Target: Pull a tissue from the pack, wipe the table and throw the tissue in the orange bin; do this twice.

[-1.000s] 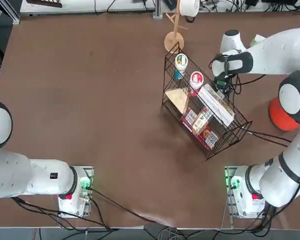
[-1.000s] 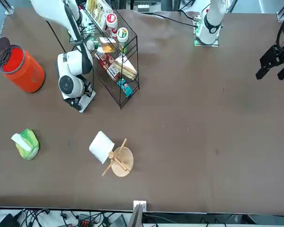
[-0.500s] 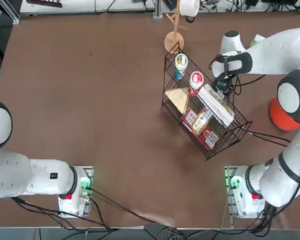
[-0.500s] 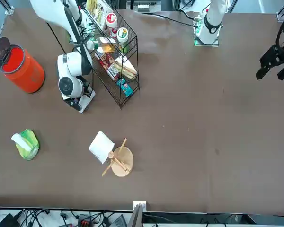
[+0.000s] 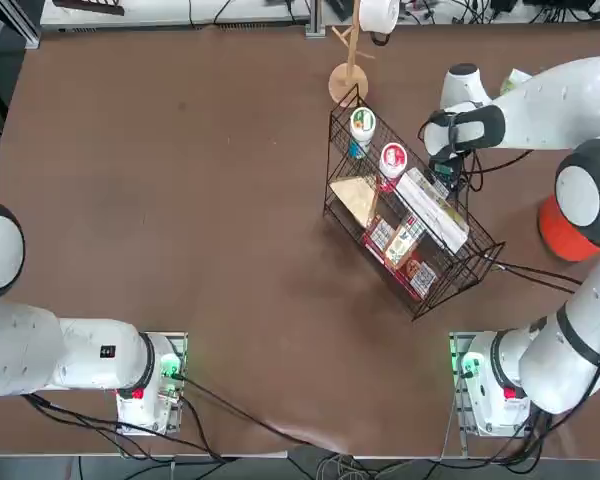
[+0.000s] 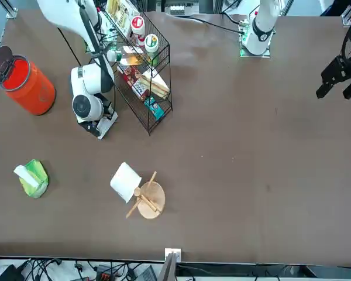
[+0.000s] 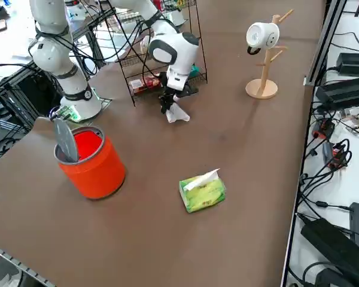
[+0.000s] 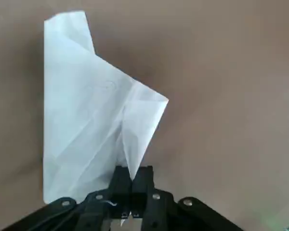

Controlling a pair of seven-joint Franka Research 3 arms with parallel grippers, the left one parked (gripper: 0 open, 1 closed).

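Right gripper (image 8: pixel 131 179): jaws clamped on the thin white paper tissue (image 8: pixel 91 120). The green-and-yellow soft plastic tissue pack (image 7: pixel 202 192) sits near the orange-red round bin (image 7: pixel 97 167). Press your tissue flat on the matte brown tabletop (image 7: pixel 167 251); wipe in slow, overlapping strokes.

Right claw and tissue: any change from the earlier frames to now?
No clear move. The right claw is shut on the tissue in the wrist view. The green pack, the orange bin and the wire rack stayed where they were.
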